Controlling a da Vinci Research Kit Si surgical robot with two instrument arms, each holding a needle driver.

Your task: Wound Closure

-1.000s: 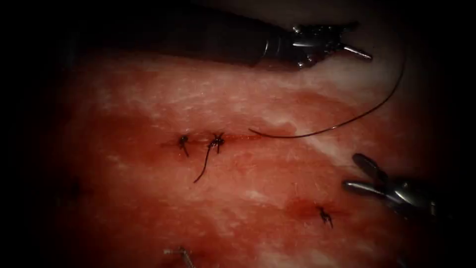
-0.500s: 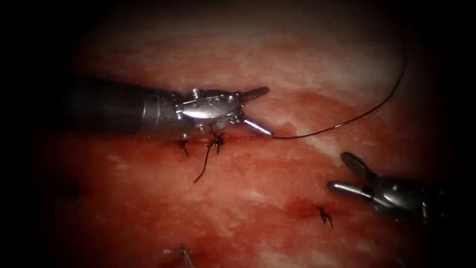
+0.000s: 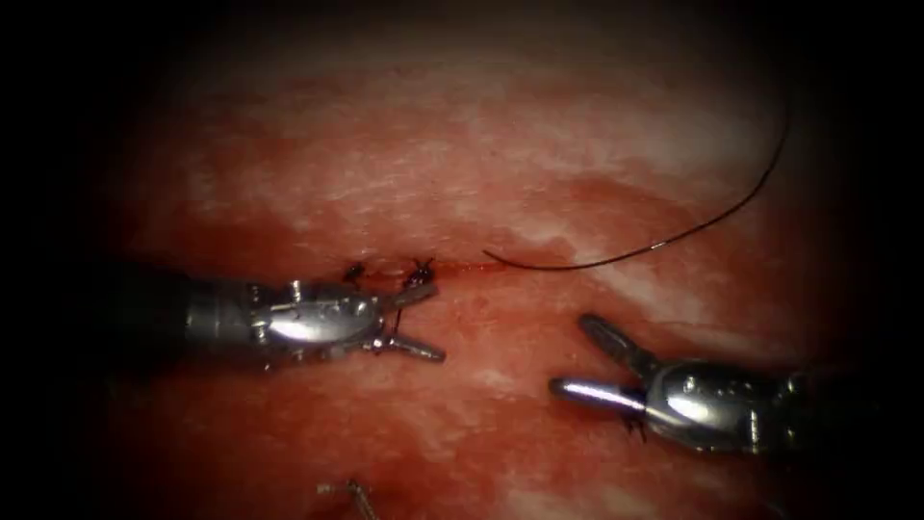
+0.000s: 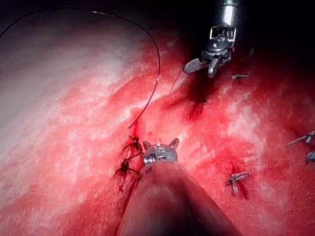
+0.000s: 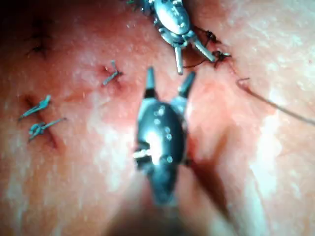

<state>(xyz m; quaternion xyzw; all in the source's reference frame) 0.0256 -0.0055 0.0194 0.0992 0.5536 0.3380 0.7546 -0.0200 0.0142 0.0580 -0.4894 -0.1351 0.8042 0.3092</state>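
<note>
Surface: wet red and pale flesh spans the endoscope view, with whiter streaks toward the top and right.
Light: brightest at the centre, fading on every side.
Edges: a dark border rings the endoscope view, blackest at the corners.
Room: no wall, floor, furniture or window can be made out.

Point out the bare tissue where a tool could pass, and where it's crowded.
Free: the pale tissue above the thread, and the stretch between the open left tool and open right tool. Crowded: the knots at the cut, beside the left tool.
</note>
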